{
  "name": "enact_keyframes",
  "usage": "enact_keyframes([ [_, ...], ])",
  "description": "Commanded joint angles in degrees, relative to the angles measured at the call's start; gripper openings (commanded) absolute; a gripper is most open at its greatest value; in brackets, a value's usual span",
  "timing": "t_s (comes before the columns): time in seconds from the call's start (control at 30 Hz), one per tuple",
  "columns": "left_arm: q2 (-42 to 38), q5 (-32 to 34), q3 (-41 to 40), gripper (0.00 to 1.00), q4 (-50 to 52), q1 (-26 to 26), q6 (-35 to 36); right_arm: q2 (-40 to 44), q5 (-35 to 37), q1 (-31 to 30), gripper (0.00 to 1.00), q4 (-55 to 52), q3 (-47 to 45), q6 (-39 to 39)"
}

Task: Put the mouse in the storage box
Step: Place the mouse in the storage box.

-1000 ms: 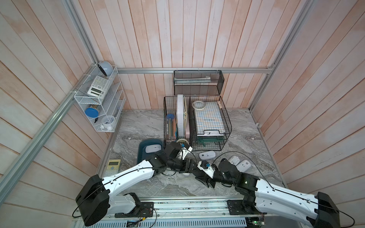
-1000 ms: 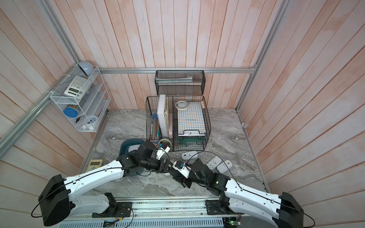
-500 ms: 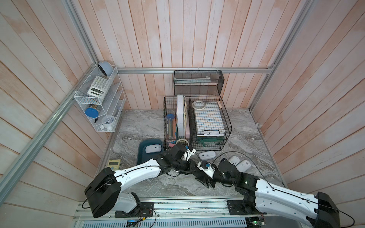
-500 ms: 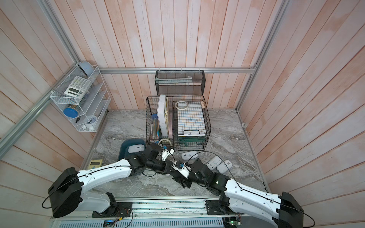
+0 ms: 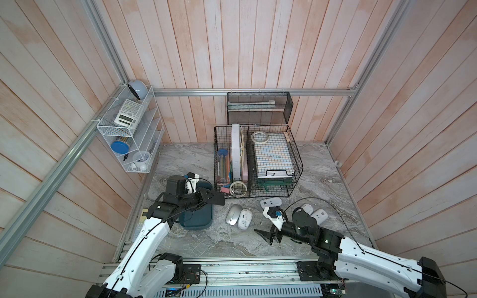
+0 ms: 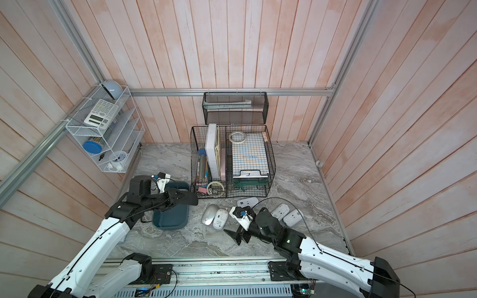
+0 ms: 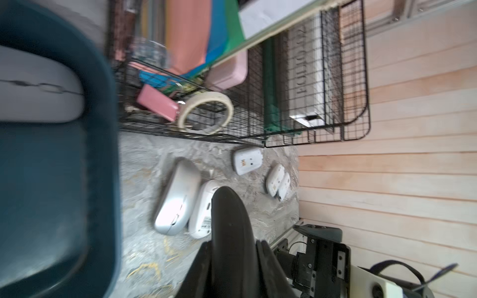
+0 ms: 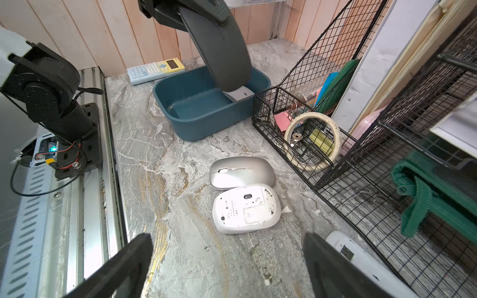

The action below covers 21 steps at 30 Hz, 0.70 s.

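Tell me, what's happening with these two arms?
The left gripper is shut on a black mouse, holding it over the blue storage box, where a pale mouse already lies. The right gripper is open and empty, facing a silver mouse and an upturned white mouse on the table.

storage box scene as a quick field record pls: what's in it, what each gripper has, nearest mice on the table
storage box: on the table, one pale mouse inside
left gripper: shut on black mouse, held over the box
right gripper: open, empty, well above the table
table: silver mouse beside upside-down white mouse, seemingly touching
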<state>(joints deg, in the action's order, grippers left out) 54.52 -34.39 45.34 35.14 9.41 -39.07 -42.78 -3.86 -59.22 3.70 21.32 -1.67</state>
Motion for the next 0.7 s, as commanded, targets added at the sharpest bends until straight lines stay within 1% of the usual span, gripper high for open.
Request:
enact_keyframes([
  [0.0,0.7,2.7,1.8,0.09,10.7,-5.1,4.8,-0.6,1.1,-0.3,0.97,1.9,-0.6,0.5],
  [0.07,2.2,5.0,2.1,0.09,10.0,-6.3,4.0,-1.1,1.0,-0.2,0.98,1.8,-0.4,0.4],
  [0.13,4.0,9.5,3.3,0.09,10.1,-6.6,4.4,-1.4,1.4,-0.3,0.98,1.6,-0.2,0.6],
  [0.2,5.4,12.0,2.7,0.09,7.9,-6.7,3.8,-1.4,3.3,-0.2,0.98,1.7,-0.3,2.8],
  [0.3,8.6,9.0,0.2,0.09,0.7,-6.7,1.9,-1.1,3.9,-0.2,0.98,1.9,-0.5,3.8],
  [0.4,12.9,11.8,0.6,0.09,-0.2,-6.7,3.1,-1.5,4.9,-0.2,0.98,1.9,-0.6,3.6],
  [0.47,15.0,12.3,0.4,0.1,-2.6,-6.8,3.6,-2.2,5.7,-0.2,0.98,1.7,-0.6,3.6],
  [0.67,22.4,8.2,0.7,0.13,-9.3,-7.3,1.9,-3.5,7.6,-0.1,0.98,1.8,-0.6,4.5],
])
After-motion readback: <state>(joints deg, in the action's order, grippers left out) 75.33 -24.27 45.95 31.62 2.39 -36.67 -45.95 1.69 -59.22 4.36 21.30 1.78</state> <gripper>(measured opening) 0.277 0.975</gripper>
